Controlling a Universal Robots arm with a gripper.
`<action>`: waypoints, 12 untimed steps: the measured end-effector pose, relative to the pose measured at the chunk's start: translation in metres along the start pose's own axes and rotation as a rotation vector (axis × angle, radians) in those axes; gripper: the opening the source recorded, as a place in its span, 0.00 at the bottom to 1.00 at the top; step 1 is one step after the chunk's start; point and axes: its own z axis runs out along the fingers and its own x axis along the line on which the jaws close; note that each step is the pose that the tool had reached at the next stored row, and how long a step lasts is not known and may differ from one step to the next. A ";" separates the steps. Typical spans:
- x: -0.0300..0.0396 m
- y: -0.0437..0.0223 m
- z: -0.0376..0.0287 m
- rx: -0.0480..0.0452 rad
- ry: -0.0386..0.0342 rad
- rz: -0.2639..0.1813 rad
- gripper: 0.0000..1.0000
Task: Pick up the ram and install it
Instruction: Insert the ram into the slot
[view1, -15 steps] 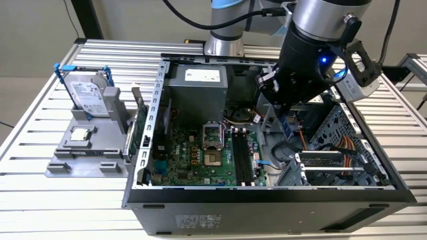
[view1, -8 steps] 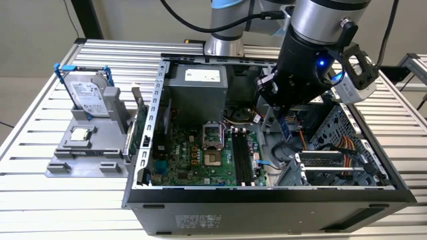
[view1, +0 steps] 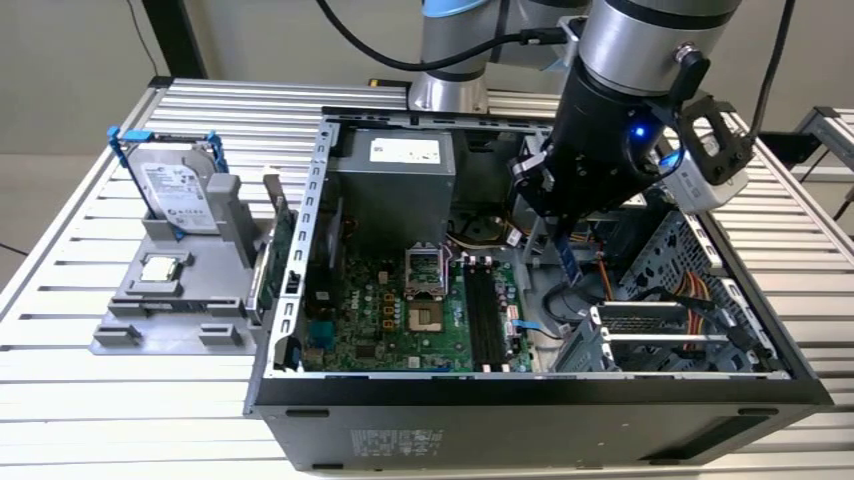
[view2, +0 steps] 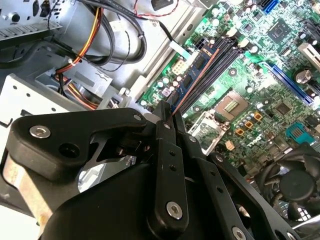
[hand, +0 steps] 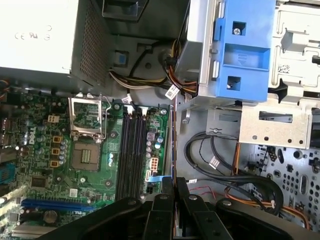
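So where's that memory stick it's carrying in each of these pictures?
Exterior view: the ram hangs edge-on under the gripper, inside the open case.
Second wrist view: the ram juts out from the shut gripper towards the motherboard.
First wrist view: the ram is a thin edge beside the motherboard.
Shared landmark: the CPU socket.

Arm (view1: 627, 70): upper right of the exterior view, wrist pointing down. Gripper (hand: 174, 184): clamped on the ram (view1: 571, 262), held edge-on.
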 end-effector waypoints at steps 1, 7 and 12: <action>0.0000 0.0000 0.0005 0.0001 -0.0002 0.000 0.00; 0.0004 -0.0002 0.0041 0.0001 -0.0013 0.001 0.00; 0.0006 -0.0004 0.0068 0.0003 -0.0016 0.002 0.00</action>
